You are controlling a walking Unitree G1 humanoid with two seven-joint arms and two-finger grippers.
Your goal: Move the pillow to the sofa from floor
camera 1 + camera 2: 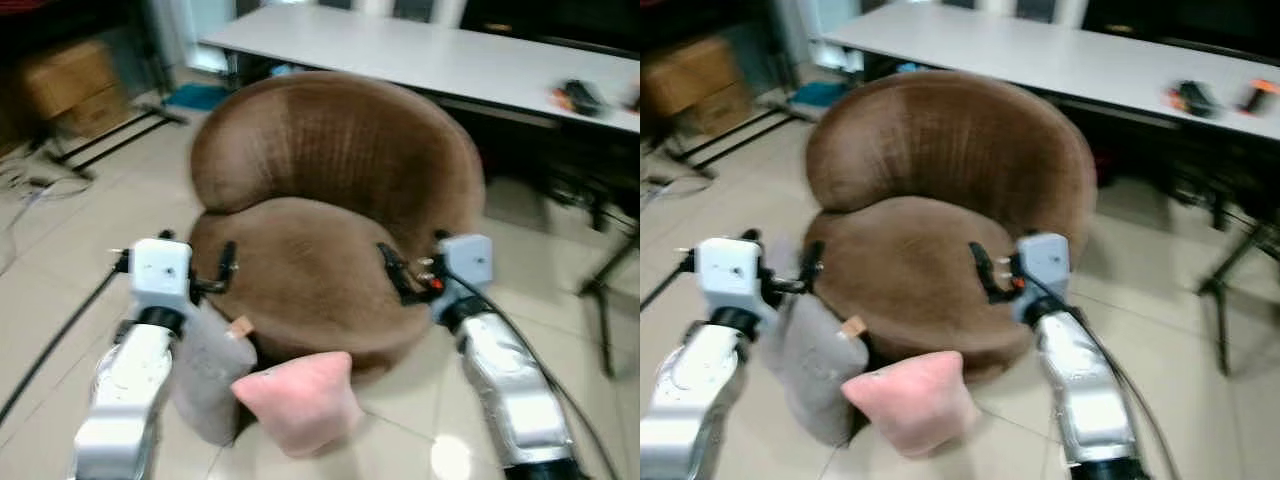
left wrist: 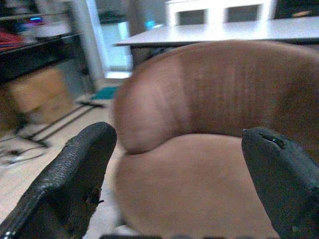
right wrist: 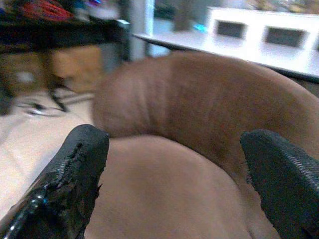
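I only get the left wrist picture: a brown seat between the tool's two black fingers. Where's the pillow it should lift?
Observer: A soft pink square pillow lies on the pale tiled floor, against the front of the round brown fabric sofa, lower than both arms.
Operator: Is it the only pillow?
Observer: No. A grey fabric pillow stands beside it, on the robot's left.
Operator: What's the other arm doing?
Observer: The right tool hovers open over the seat's right edge, holding nothing.
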